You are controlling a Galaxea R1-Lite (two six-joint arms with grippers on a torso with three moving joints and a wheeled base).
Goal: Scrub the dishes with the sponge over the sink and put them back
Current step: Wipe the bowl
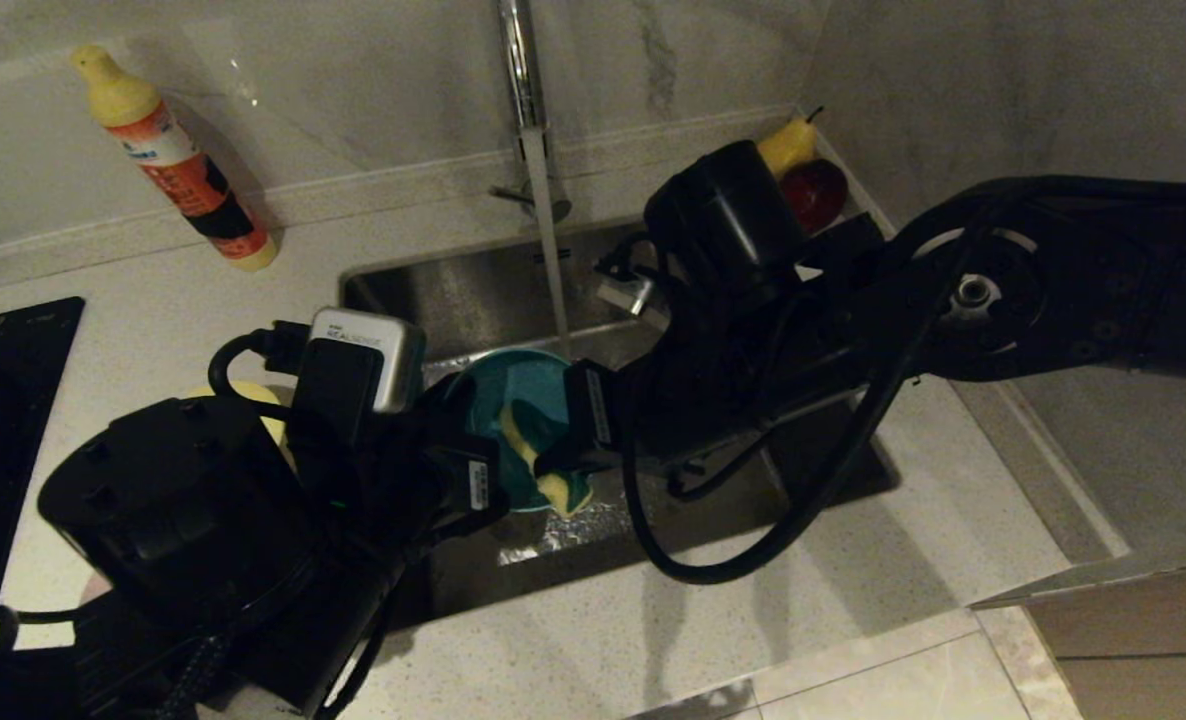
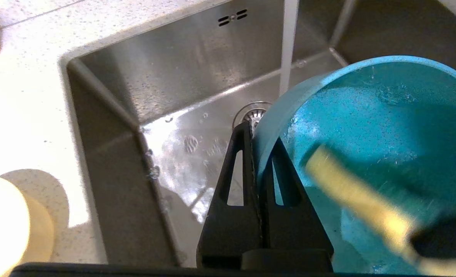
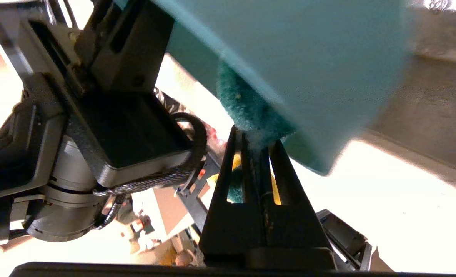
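Observation:
Over the sink (image 1: pixel 473 290) my left gripper (image 1: pixel 473 470) (image 2: pixel 257 130) is shut on the rim of the light blue bowl (image 1: pixel 518 395) (image 2: pixel 385 127), one finger inside and one outside. The bowl is tilted on edge. My right gripper (image 1: pixel 568 455) (image 3: pixel 255 138) is shut on the sponge (image 1: pixel 543 465) (image 3: pixel 247 107), whose green scouring side lies against the bowl's inner face. Water runs from the chrome tap (image 1: pixel 525 90) into the basin (image 2: pixel 182 69), just behind the bowl. A yellow bowl (image 1: pixel 271 425) (image 2: pixel 5 227) stands on the counter left of the sink, partly hidden by my left arm.
An orange bottle with a yellow cap (image 1: pixel 178 160) leans against the back wall at the left. A pear (image 1: pixel 788 145) and a red fruit (image 1: pixel 818 190) sit behind the sink's right corner. A black hob (image 1: pixel 3 400) lies at the far left. The drain strainer (image 2: pixel 253 113) shows below the bowl.

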